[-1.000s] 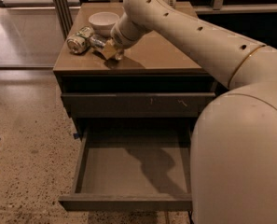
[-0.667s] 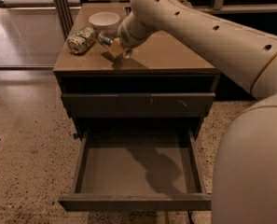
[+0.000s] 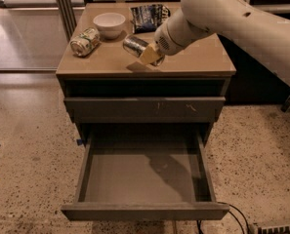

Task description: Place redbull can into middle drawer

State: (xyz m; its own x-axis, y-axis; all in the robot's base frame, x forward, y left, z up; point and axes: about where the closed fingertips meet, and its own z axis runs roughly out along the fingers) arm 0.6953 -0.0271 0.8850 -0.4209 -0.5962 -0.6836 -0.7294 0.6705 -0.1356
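Observation:
The redbull can (image 3: 134, 45), slim and silvery, is held tilted on its side just above the cabinet top (image 3: 203, 57), right of centre. My gripper (image 3: 147, 54), with yellowish fingers (image 3: 149, 56), is shut on the can's near end. The arm reaches in from the upper right. The middle drawer (image 3: 144, 211) is pulled wide open below, its flat bottom bare, with a plain front panel. The can is over the cabinet top, behind the open drawer.
A green-and-white can (image 3: 85, 41) lies on its side at the top's left. A white bowl (image 3: 109, 23) and a dark snack bag (image 3: 149, 14) sit at the back. A closed drawer front with pale scuffs (image 3: 144, 109) is above the open drawer. Cables (image 3: 242, 218) lie on the floor at lower right.
My gripper has moved to the right across the cabinet top with the silvery can in it, away from the green-and-white can and the bowl.

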